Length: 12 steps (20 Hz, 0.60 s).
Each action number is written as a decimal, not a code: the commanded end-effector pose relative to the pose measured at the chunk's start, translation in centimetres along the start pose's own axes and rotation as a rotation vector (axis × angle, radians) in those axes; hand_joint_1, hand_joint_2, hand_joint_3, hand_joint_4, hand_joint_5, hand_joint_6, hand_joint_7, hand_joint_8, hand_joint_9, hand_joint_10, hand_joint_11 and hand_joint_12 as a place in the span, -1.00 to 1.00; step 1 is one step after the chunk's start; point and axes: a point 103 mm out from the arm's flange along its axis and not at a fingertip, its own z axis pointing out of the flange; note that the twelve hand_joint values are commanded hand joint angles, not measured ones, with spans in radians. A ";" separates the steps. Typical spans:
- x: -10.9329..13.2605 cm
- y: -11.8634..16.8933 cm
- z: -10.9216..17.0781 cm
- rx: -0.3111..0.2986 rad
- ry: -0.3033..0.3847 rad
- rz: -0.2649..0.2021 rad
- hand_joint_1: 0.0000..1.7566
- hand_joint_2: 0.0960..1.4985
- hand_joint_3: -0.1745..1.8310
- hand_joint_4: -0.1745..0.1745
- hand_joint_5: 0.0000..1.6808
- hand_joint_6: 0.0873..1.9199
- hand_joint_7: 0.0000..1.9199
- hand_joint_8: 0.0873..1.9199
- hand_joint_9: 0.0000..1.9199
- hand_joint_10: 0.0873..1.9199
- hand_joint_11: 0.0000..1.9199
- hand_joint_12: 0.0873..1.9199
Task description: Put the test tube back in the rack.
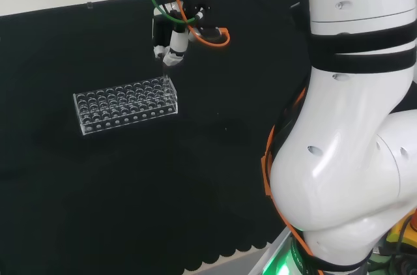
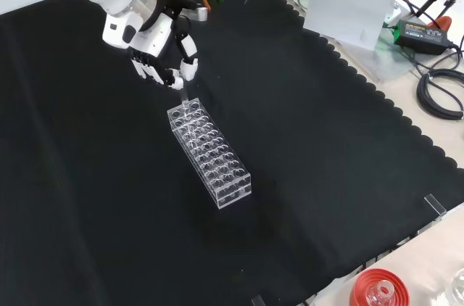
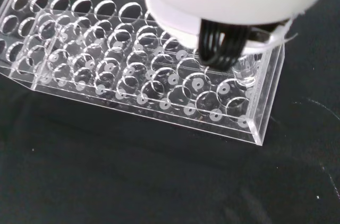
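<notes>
robot hand [image 1: 171,45] above rack [image 1: 125,105] right end | fingers pointing down | black cloth [image 1: 163,190]

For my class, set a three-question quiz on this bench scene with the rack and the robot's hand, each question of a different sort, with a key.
1. True or false: the rack lies toppled on its side.
2. In the front view, the hand hovers over which end of the rack: A) far end, B) near end, C) middle?
3. Fill in: the rack stands on a ___ cloth.

Key: 1 false; 2 A; 3 black.
</notes>
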 end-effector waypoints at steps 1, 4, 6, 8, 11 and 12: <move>-0.5 0.3 0.8 0.014 -0.004 0.019 0.65 -0.47 0.05 -1.00 0.63 -0.49 0.57 -0.46 0.42 -0.59 0.08 0.10; -0.7 0.4 1.0 0.019 -0.006 0.028 0.65 -0.47 0.05 -1.00 0.63 -0.49 0.57 -0.46 0.42 -0.59 0.08 0.10; -0.9 0.5 1.1 0.020 -0.002 0.036 0.65 -0.47 0.05 -1.00 0.63 -0.49 0.57 -0.46 0.42 -0.59 0.08 0.10; -0.9 0.5 1.2 0.018 0.002 0.038 0.65 -0.47 0.05 -1.00 0.63 -0.49 0.57 -0.46 0.42 -0.59 0.08 0.10; -0.9 0.6 1.3 0.023 0.000 0.033 0.65 -0.47 0.05 -1.00 0.63 -0.49 0.57 -0.46 0.42 -0.59 0.08 0.10; -0.8 0.8 1.3 0.025 -0.003 0.031 0.65 -0.47 0.05 -1.00 0.63 -0.49 0.57 -0.46 0.42 -0.59 0.08 0.10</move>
